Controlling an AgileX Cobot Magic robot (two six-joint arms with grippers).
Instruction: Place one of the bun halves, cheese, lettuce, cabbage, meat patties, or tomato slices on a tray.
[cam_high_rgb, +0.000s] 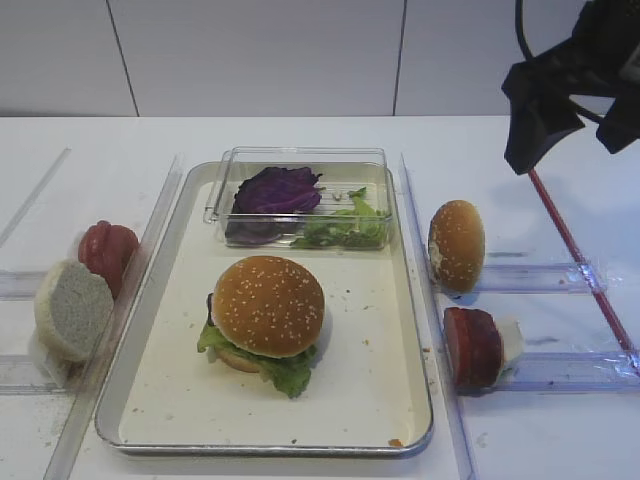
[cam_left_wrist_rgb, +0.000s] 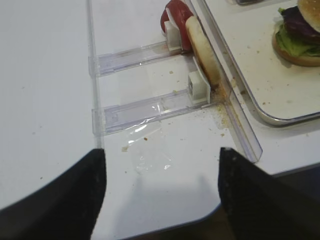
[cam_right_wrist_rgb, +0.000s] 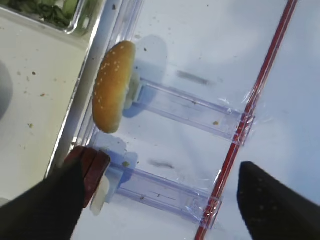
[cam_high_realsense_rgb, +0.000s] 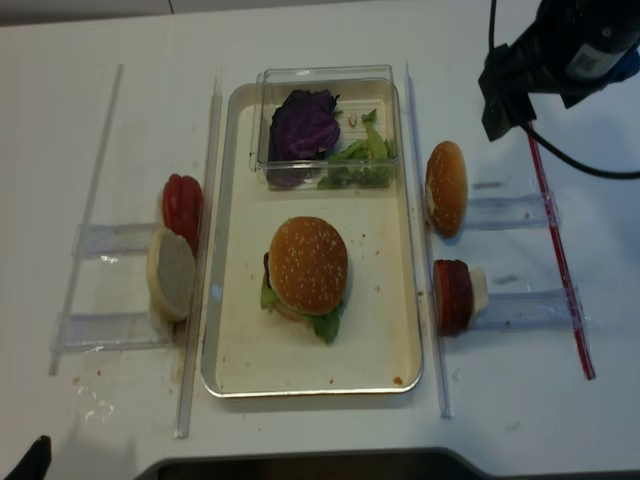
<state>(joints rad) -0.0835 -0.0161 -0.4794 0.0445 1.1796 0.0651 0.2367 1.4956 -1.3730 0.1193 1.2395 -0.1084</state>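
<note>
Golden-brown domed sesame bun top (cam_high_rgb: 268, 305) sits atop stacked burger, mid large cream rimmed tray (cam_high_rgb: 375, 400); right pincer (cam_right_wrist_rgb: 160, 200) released, empty, raised over table right of tray, bun lying to its left; left pincer (cam_left_wrist_rgb: 162, 192) spread wide, empty, farther off.

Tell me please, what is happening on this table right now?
A two-armed robot is assembling a burger. The sesame bun top sits on the stack of lettuce and cabbage on the tray. The right hand hangs open above the right-side racks, holding nothing. The left hand is open too, over the bare table.
</note>
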